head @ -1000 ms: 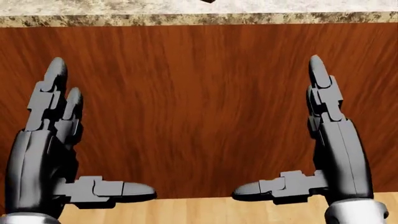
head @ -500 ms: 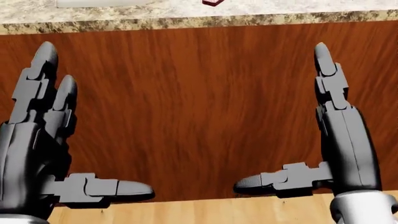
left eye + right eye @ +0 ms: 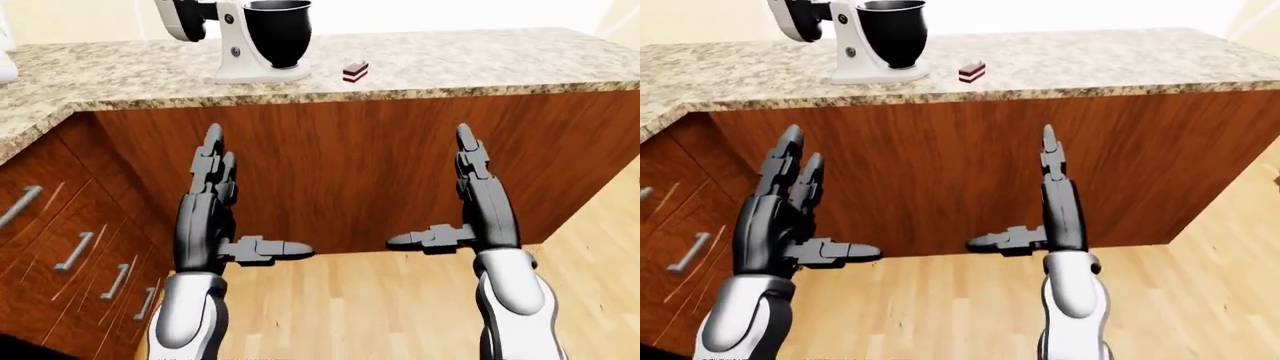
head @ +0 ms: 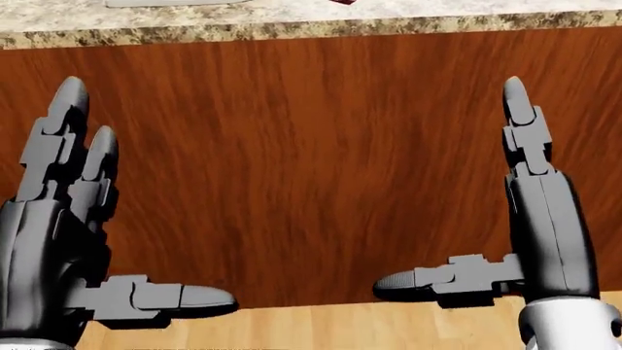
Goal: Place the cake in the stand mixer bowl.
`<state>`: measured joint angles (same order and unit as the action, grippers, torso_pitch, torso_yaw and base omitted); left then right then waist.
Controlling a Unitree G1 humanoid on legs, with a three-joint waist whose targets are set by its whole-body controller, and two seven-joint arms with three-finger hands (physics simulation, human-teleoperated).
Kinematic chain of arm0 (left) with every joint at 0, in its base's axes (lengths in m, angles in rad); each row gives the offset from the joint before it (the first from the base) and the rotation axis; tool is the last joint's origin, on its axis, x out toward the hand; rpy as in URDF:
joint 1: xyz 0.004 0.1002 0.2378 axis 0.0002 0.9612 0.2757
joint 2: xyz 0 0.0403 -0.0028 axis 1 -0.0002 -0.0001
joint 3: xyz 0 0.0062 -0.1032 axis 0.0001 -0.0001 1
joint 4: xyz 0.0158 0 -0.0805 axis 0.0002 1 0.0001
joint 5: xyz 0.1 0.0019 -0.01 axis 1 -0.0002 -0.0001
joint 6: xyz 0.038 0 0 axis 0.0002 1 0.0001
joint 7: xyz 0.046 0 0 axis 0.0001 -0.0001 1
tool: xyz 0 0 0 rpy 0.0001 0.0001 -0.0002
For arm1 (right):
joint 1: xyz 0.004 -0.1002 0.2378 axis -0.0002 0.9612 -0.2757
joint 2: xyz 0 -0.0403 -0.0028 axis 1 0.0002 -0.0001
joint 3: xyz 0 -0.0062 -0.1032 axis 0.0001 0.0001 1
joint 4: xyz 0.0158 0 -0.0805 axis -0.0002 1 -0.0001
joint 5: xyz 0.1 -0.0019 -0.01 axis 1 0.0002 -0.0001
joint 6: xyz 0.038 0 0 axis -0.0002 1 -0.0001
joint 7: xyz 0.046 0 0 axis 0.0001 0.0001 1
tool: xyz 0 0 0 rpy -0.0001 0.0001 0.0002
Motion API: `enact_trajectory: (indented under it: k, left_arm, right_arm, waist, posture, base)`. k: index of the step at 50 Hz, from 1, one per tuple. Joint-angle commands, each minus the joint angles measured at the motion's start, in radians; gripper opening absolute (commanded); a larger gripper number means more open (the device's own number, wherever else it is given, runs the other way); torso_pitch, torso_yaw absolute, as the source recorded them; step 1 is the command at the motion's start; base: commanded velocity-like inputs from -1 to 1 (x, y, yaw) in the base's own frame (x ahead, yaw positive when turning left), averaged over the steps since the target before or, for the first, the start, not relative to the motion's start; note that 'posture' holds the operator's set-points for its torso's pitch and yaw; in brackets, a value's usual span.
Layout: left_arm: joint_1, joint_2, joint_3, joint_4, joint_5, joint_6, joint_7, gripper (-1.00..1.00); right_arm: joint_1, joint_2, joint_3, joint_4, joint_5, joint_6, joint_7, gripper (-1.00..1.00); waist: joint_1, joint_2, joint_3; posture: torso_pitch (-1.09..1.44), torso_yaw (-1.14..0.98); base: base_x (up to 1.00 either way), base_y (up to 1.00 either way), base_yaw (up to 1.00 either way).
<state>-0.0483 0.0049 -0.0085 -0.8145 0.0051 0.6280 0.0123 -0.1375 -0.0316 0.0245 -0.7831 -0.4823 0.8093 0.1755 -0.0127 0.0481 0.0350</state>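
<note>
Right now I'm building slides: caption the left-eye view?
Both open hands, left hand and right hand, raised below counter holding cake and stand mixer.

Both hands, the left hand [image 3: 215, 217] and the right hand [image 3: 480, 210], hang spread open low against the wood cabinet face [image 3: 350, 165], below the worktop [image 3: 480, 64] edge, with open air between them. Up top, bare granite surrounds the cake [image 3: 355, 72]. The stand mixer [image 3: 235, 37] and its dark bowl [image 3: 277, 31] stand just left of it; the bowl's mouth is open.
</note>
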Motion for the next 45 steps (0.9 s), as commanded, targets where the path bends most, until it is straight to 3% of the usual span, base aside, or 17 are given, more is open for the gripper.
enact_trajectory:
  k: [1, 2, 3, 5, 9, 11, 12, 13, 15, 21, 23, 24, 33, 35, 37, 43, 45]
  left_arm:
    - [-0.011, 0.006, 0.013, -0.028, 0.001, -0.022, 0.005, 1.0]
    - [-0.009, 0.005, 0.014, -0.028, 0.0, -0.024, 0.005, 1.0]
    - [-0.009, 0.006, 0.016, -0.027, -0.001, -0.025, 0.005, 1.0]
    - [-0.007, 0.006, 0.017, -0.024, -0.002, -0.03, 0.005, 1.0]
    - [-0.01, 0.007, 0.02, -0.015, -0.005, -0.032, 0.005, 1.0]
    - [-0.011, 0.008, 0.023, -0.014, -0.006, -0.034, 0.005, 1.0]
    - [-0.011, 0.008, 0.024, -0.012, -0.007, -0.035, 0.005, 1.0]
    - [-0.011, 0.008, 0.025, -0.011, -0.007, -0.036, 0.005, 1.0]
    - [-0.012, 0.008, 0.026, -0.012, -0.009, -0.034, 0.005, 1.0]
    - [-0.012, 0.011, 0.032, -0.014, -0.012, -0.033, 0.004, 1.0]
    - [-0.012, 0.011, 0.033, -0.011, -0.012, -0.036, 0.005, 1.0]
    - [-0.011, 0.011, 0.034, -0.013, -0.014, -0.035, 0.005, 1.0]
    - [-0.009, 0.011, 0.033, -0.005, -0.013, -0.045, 0.006, 1.0]
    - [-0.01, 0.011, 0.034, -0.003, -0.014, -0.046, 0.007, 1.0]
    - [-0.009, 0.011, 0.033, -0.003, -0.013, -0.047, 0.007, 1.0]
    - [-0.006, 0.011, 0.033, 0.001, -0.012, -0.053, 0.007, 1.0]
    - [-0.007, 0.011, 0.035, 0.002, -0.013, -0.053, 0.006, 1.0]
  right_arm:
    - [-0.022, 0.001, 0.008, -0.02, -0.002, -0.024, -0.002, 1.0]
    - [-0.024, 0.0, 0.009, -0.019, -0.003, -0.022, -0.001, 1.0]
    - [-0.026, 0.0, 0.01, -0.016, -0.007, -0.019, -0.001, 1.0]
    - [-0.027, 0.0, 0.011, -0.014, -0.007, -0.019, 0.004, 1.0]
    - [-0.032, 0.0, 0.014, -0.013, -0.013, -0.015, 0.006, 1.0]
    - [-0.034, 0.002, 0.017, -0.013, -0.017, -0.013, 0.006, 1.0]
    - [-0.033, 0.003, 0.019, -0.016, -0.019, -0.011, 0.006, 1.0]
    - [-0.033, 0.003, 0.02, -0.017, -0.021, -0.01, 0.006, 1.0]
    - [-0.035, 0.004, 0.024, -0.016, -0.025, -0.008, 0.006, 1.0]
    - [-0.036, 0.007, 0.025, -0.015, -0.028, -0.008, 0.007, 1.0]
    - [-0.037, 0.008, 0.026, -0.015, -0.028, -0.008, 0.009, 1.0]
    - [-0.039, 0.007, 0.029, -0.016, -0.031, -0.005, 0.01, 1.0]
    - [-0.042, 0.008, 0.023, 0.002, -0.022, -0.022, 0.011, 1.0]
    - [-0.043, 0.008, 0.023, 0.004, -0.021, -0.023, 0.012, 1.0]
    - [-0.044, 0.007, 0.022, 0.006, -0.022, -0.023, 0.012, 1.0]
    - [-0.044, 0.008, 0.026, 0.001, -0.026, -0.019, 0.012, 1.0]
    - [-0.044, 0.007, 0.022, 0.005, -0.027, -0.029, 0.009, 1.0]
  waist:
    - [0.009, 0.039, -0.028]
    - [0.02, -0.006, -0.016]
    - [0.017, 0.006, -0.02]
    - [0.024, -0.006, -0.025]
    - [0.024, -0.056, -0.014]
    - [0.022, -0.102, -0.018]
    - [0.019, -0.141, -0.031]
    - [0.008, -0.091, -0.018]
    - [0.016, -0.105, -0.016]
    - [0.021, -0.043, -0.005]
    - [0.017, 0.0, -0.009]
    - [0.016, 0.037, -0.022]
    - [0.021, -0.036, -0.015]
    - [0.021, -0.064, -0.014]
    - [0.019, -0.118, -0.026]
    - [0.023, -0.084, -0.018]
    - [0.014, -0.065, -0.002]
  posture:
    - [0.0, 0.0]
    - [0.0, 0.0]
    - [0.0, 0.0]
    - [0.0, 0.0]
    - [0.0, 0.0]
    - [0.0, 0.0]
    - [0.0, 0.0]
    - [0.0, 0.0]
    - [0.0, 0.0]
    - [0.0, 0.0]
    - [0.0, 0.0]
    - [0.0, 0.0]
    - [0.0, 0.0]
    - [0.0, 0.0]
    - [0.0, 0.0]
    - [0.0, 0.0]
    - [0.0, 0.0]
  base:
    - [0.0, 0.0, 0.2]
    - [0.0, 0.0, 0.21]
    - [0.0, 0.0, 0.21]
    - [0.0, 0.0, 0.2]
    - [0.0, 0.0, 0.21]
    - [0.0, 0.0, 0.21]
    - [0.0, 0.0, 0.2]
    - [0.0, 0.0, 0.2]
    - [0.0, 0.0, 0.21]
    - [0.0, 0.0, 0.21]
    - [0.0, 0.0, 0.21]
    - [0.0, 0.0, 0.22]
    - [0.0, 0.0, 0.21]
    - [0.0, 0.0, 0.22]
    - [0.0, 0.0, 0.22]
    - [0.0, 0.0, 0.22]
    - [0.0, 0.0, 0.11]
